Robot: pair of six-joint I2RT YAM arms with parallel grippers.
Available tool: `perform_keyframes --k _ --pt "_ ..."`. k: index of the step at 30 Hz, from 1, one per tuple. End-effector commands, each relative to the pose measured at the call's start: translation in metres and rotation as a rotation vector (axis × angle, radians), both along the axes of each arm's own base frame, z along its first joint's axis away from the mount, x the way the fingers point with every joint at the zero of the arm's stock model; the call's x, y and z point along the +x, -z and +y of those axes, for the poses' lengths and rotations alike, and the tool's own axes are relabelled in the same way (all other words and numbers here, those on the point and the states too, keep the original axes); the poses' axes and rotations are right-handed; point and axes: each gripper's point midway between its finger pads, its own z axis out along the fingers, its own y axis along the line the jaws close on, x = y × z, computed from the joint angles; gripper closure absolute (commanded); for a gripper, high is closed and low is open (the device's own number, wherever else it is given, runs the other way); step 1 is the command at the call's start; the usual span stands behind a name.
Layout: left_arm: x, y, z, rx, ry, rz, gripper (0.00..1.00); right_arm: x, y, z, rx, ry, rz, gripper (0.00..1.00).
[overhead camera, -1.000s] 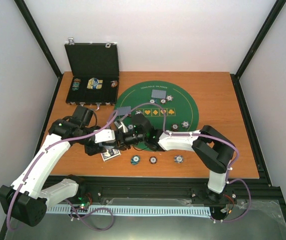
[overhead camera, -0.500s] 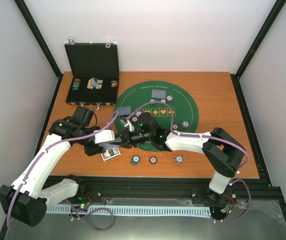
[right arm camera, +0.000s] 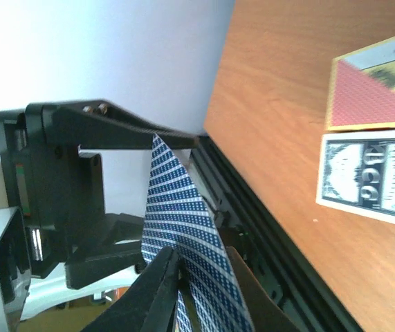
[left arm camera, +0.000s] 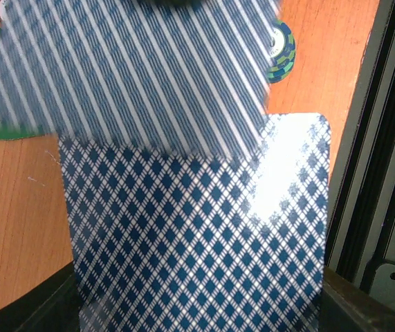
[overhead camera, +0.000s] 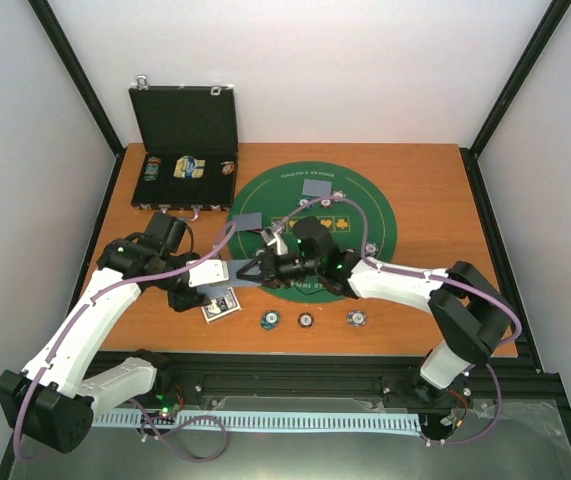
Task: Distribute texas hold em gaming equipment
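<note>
My left gripper (overhead camera: 215, 277) is shut on a deck of blue diamond-backed playing cards (left arm camera: 197, 235), held above the table's near left. Its fingers (left arm camera: 48, 308) show only as dark corners under the deck. My right gripper (overhead camera: 249, 272) meets it and is shut on one card (right arm camera: 176, 200), pinched at its edge between the fingertips of the right gripper (right arm camera: 197, 257). That card shows blurred over the deck in the left wrist view (left arm camera: 135, 69). Striped poker chips (overhead camera: 306, 320) lie in a row near the front edge. Two face-down cards (overhead camera: 317, 187) lie on the green mat (overhead camera: 375, 215).
The open black case (overhead camera: 187, 140) stands at the back left with items inside. A card box (overhead camera: 221, 308) lies under the left gripper and shows in the right wrist view (right arm camera: 370, 181). More chips (overhead camera: 370, 248) sit on the mat. The table's front rail (left arm camera: 384, 173) is close.
The right arm's wrist and elbow have swung back to the right and its fingers have moved right too, away from the deck. The top card is sliding off the deck. The left arm has hardly moved.
</note>
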Motion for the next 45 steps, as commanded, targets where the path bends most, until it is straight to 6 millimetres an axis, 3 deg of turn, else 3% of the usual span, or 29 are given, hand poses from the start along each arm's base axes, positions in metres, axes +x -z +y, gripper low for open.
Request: perform_keyframes --k 1,5,10,15,18,22,27,30,40,43,45 --pt "-0.002 -0.011 -0.002 -0.012 0.031 -0.029 0.82 0.017 0.009 -0.031 -0.04 0.07 0.007 0.84" --pt "-0.002 -0.012 -0.001 -0.007 0.033 -0.032 0.82 0.037 0.016 -0.065 -0.077 0.131 0.001 0.88" --pt "-0.003 -0.012 -0.001 -0.002 0.035 -0.026 0.82 0.068 0.038 -0.127 -0.18 0.227 -0.011 0.89" --pt "-0.003 -0.011 0.0 0.001 0.037 -0.031 0.82 0.097 0.071 -0.188 -0.31 0.337 0.011 0.9" --pt "-0.003 -0.01 -0.001 -0.001 0.038 -0.025 0.82 0.112 0.095 -0.212 -0.399 0.373 0.022 0.91" --pt "-0.004 -0.011 0.0 0.002 0.035 -0.022 0.82 0.125 0.12 -0.222 -0.449 0.379 0.053 0.92" --pt "-0.004 -0.011 0.002 0.011 0.036 -0.024 0.82 0.137 0.128 -0.225 -0.472 0.38 0.055 0.92" --pt "-0.005 -0.011 0.002 0.013 0.037 -0.024 0.82 0.139 0.13 -0.231 -0.519 0.389 0.045 0.82" --pt "-0.003 -0.011 0.0 0.006 0.041 -0.02 0.82 0.14 0.118 -0.26 -0.698 0.427 -0.042 0.64" --pt "-0.003 -0.012 0.0 0.003 0.043 -0.022 0.82 0.142 0.105 -0.267 -0.723 0.458 -0.072 0.62" --pt "-0.003 -0.012 -0.001 0.002 0.043 -0.024 0.82 0.141 0.092 -0.26 -0.668 0.466 -0.076 0.62"
